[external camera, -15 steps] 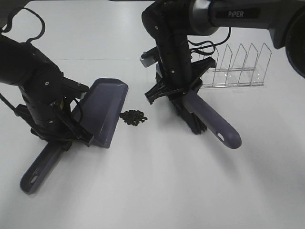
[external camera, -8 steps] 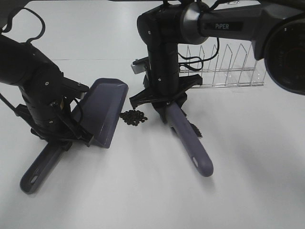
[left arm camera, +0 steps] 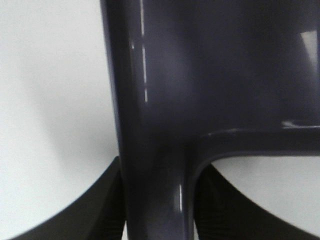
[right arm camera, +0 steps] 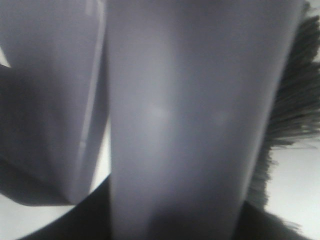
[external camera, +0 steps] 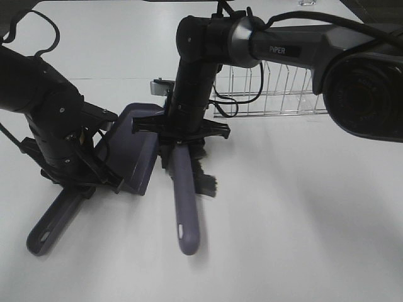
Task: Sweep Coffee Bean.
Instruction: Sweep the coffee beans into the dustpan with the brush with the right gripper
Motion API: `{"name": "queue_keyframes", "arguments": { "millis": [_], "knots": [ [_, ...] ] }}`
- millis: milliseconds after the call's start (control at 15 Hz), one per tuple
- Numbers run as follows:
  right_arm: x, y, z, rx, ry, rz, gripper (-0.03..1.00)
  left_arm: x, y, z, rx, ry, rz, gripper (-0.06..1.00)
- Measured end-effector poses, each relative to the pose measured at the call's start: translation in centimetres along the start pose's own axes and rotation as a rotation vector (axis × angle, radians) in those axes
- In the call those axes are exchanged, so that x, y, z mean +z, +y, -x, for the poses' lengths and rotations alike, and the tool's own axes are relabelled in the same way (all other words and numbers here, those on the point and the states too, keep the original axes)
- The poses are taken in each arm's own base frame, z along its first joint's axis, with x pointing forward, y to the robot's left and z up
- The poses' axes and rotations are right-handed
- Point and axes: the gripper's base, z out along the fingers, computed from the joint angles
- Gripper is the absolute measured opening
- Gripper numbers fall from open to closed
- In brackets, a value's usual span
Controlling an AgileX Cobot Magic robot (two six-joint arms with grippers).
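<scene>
Coffee beans hidden, right gripper [external camera: 179, 139] clamps brush [external camera: 186, 201], left gripper [external camera: 79, 184] clamps dustpan [external camera: 140, 157]

The dustpan [external camera: 135, 154] is smooth, glossy purple-grey plastic that catches bright streaks of light. The brush handle [external camera: 184, 201] is the same plastic with a duller sheen, and its bristles [external camera: 205, 182] are black, coarse and frayed. The table [external camera: 302, 239] is matt white, the far rack [external camera: 277, 94] white metal wire and shiny.

Coffee beans out of view; purple black-bristled brush [external camera: 186, 204] just beside the purple dustpan [external camera: 140, 160].
</scene>
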Motion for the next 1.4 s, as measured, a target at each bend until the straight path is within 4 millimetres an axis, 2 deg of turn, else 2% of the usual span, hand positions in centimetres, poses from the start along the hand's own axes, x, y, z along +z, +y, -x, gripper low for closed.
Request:
{"name": "queue_keyframes", "arguments": {
  "millis": [267,533,800,867,1133,1267,1400],
  "knots": [
    [0.0,1.7,1.4,0.108,-0.109,0.267,0.28,0.0,0.0,0.0,-0.028,0.004,-0.009,0.35],
    [-0.3,2.1,1.4,0.090,-0.091,0.352,0.28,0.1,0.0,0.0,-0.026,0.006,-0.010,0.35],
    [-1.1,0.1,1.9,0.108,-0.051,0.369,0.28,0.2,0.0,0.0,-0.023,0.010,-0.010,0.35],
    [-2.2,-0.1,2.2,0.094,-0.082,0.376,0.28,0.2,0.0,0.0,-0.024,0.008,-0.012,0.35],
    [-4.2,-1.3,2.8,0.087,-0.131,0.360,0.28,0.2,-0.1,0.0,-0.026,0.005,-0.017,0.35],
    [-4.9,-2.3,2.8,0.051,-0.127,0.291,0.28,0.2,-0.2,0.1,-0.030,-0.001,-0.024,0.35],
    [-6.5,-2.4,2.7,-0.005,-0.135,0.226,0.28,0.2,-0.3,0.2,-0.038,-0.010,-0.034,0.35]
  ]
}}
